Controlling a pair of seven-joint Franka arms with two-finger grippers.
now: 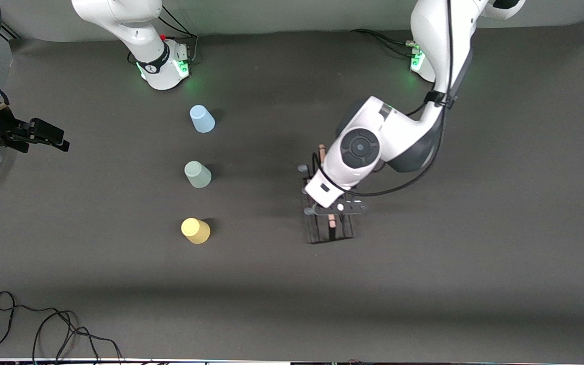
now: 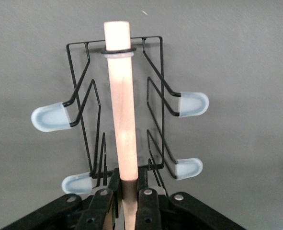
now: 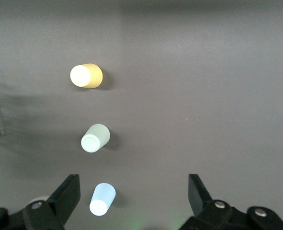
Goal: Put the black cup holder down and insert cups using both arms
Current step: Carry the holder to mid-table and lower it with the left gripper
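Observation:
The black cup holder [image 1: 330,232] is tipped over, its wooden rod [image 2: 121,105] running level above the mat, with pale blue-tipped pegs [image 2: 50,118] sticking out on both sides. My left gripper [image 1: 330,212] is shut on the rod near the holder's base, as the left wrist view [image 2: 130,181] shows. I cannot tell whether the holder touches the mat. The pale blue cup [image 1: 202,119], mint cup [image 1: 198,174] and yellow cup [image 1: 195,230] stand upside down in a row toward the right arm's end. My right gripper [image 1: 52,138] is open and empty, high over that end; its view [image 3: 134,188] shows blue [image 3: 103,200], mint [image 3: 96,138] and yellow [image 3: 86,75].
The table is covered by a dark grey mat [image 1: 424,284]. Loose black cables [image 1: 59,324] lie at the edge nearest the front camera, toward the right arm's end. The green-lit arm bases [image 1: 168,66] stand along the edge farthest from that camera.

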